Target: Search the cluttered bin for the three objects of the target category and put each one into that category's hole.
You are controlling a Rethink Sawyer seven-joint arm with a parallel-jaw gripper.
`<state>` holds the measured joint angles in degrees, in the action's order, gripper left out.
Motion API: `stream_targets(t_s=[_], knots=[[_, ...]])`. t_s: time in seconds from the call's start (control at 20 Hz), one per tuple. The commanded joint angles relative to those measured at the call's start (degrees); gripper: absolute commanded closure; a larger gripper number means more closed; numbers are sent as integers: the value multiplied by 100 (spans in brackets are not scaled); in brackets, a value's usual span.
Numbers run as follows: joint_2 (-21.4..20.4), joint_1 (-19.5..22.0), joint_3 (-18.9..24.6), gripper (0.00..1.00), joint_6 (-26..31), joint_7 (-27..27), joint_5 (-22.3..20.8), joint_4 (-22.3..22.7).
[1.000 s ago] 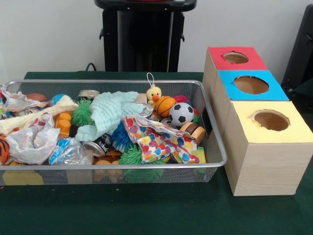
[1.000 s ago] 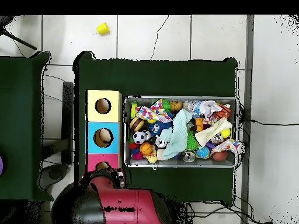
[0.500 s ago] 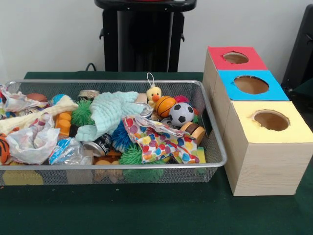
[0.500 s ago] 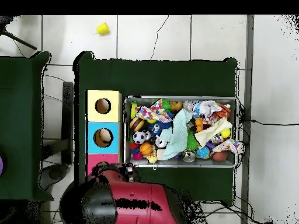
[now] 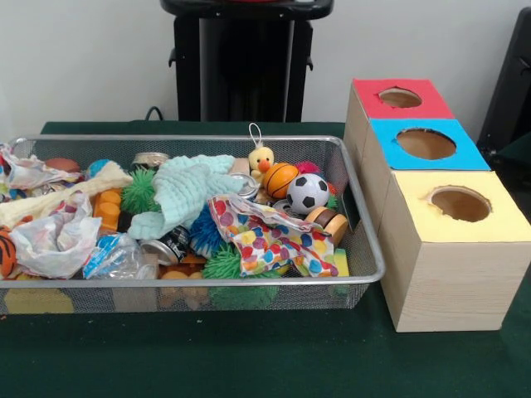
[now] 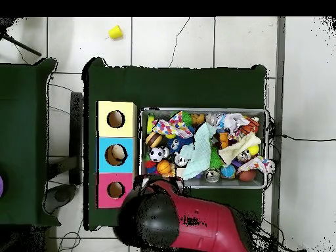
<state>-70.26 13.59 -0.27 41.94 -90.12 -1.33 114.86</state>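
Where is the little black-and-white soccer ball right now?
In the front view, the black-and-white soccer ball lies toward the right end of the wire mesh bin, just right of the small orange basketball and behind the polka-dot cloth.

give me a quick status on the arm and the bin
Gripper not visible; arm at bin's near edge. Wire bin full: soccer ball, basketball on top. Red box hole uncovered.

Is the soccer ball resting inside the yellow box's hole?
No, the soccer ball lies in the wire bin, beside the small basketball.
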Motion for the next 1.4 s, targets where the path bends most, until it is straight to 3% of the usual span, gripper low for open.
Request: stream_targets(t_s=[0.05,0.45,1.0,1.4], knots=[[477,576,792,100,69,996,-126,-73],[1124,1293,1356,100,-195,1263,-447,-340],[1910,2023,2021,100,-419,1203,-954,-662],[2731,2531,2553,100,-393,1439,-1458,-1319]])
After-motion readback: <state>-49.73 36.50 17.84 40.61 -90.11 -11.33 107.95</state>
